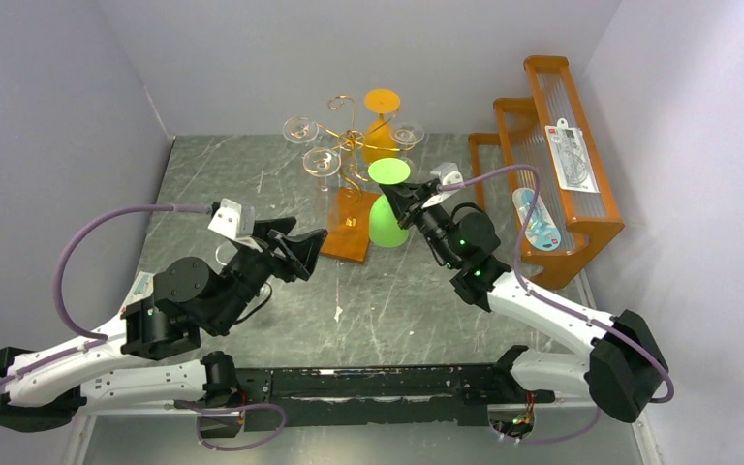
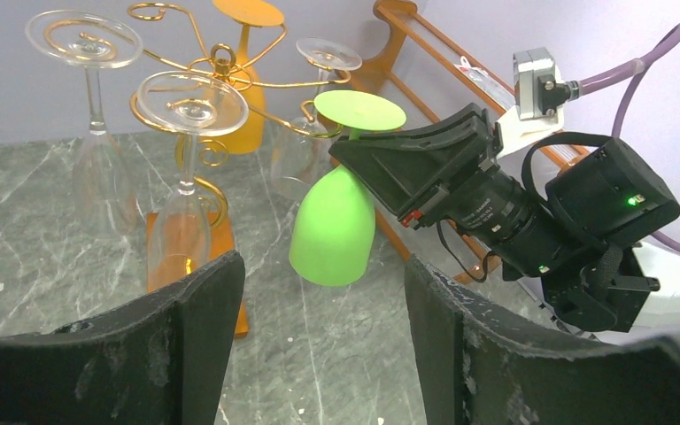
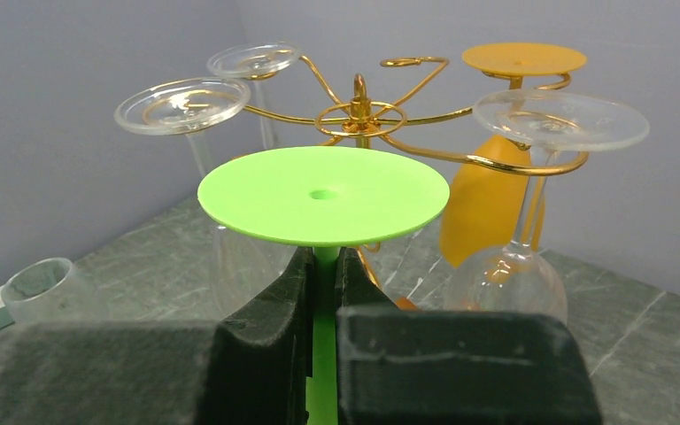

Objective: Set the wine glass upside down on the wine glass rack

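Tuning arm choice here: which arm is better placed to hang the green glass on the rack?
Right. The right hand is shut on the stem of the green glass, bowl down, close beside the rack. The left hand is open and empty.

Wire wine glass rack (image 1: pixel 344 242), one; clear wine glasses (image 1: pixel 300 129) (image 1: pixel 322 161) (image 1: pixel 407 134) on it, three; clear glass (image 3: pixel 40 283) on the surface (image 1: pixel 397 310), one; orange wine glass (image 1: pixel 382 102), one; green wine glass (image 1: pixel 387 225), one; wooden shelf (image 1: pixel 591 228), one; packets (image 1: pixel 573 160) (image 1: pixel 533 218), two.

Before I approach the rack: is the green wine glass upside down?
Upside down: the green wine glass has its foot on top and bowl hanging below, stem pinched in the right gripper.
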Robot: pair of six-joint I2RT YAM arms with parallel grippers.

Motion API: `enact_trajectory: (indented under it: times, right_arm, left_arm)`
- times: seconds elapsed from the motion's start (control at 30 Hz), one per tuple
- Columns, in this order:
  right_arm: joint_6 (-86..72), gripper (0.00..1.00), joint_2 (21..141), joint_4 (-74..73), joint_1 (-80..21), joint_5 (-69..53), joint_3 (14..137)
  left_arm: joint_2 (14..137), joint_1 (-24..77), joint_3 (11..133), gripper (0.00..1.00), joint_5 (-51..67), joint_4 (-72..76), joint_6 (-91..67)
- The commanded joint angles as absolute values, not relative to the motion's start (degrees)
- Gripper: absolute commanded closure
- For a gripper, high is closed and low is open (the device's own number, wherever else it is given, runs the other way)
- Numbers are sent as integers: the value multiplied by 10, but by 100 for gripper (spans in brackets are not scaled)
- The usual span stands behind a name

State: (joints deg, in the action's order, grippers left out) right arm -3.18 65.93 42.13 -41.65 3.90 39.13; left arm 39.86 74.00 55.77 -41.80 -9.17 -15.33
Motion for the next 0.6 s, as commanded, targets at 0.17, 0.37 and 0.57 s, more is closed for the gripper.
enact_trajectory:
  times: [0.17,0.37,0.57]
  right_arm:
    - [-4,100,718,516,-418,63,396]
    - [-8,100,738,546,-417,64,402]
    - [-8,100,758,548,-416,52,415]
  left_arm:
    - [395,743,573,29,-445,-99,-159]
    - [380,743,565,29,-460,-92,-160]
    - [375,743,564,28,-473,-96,-161]
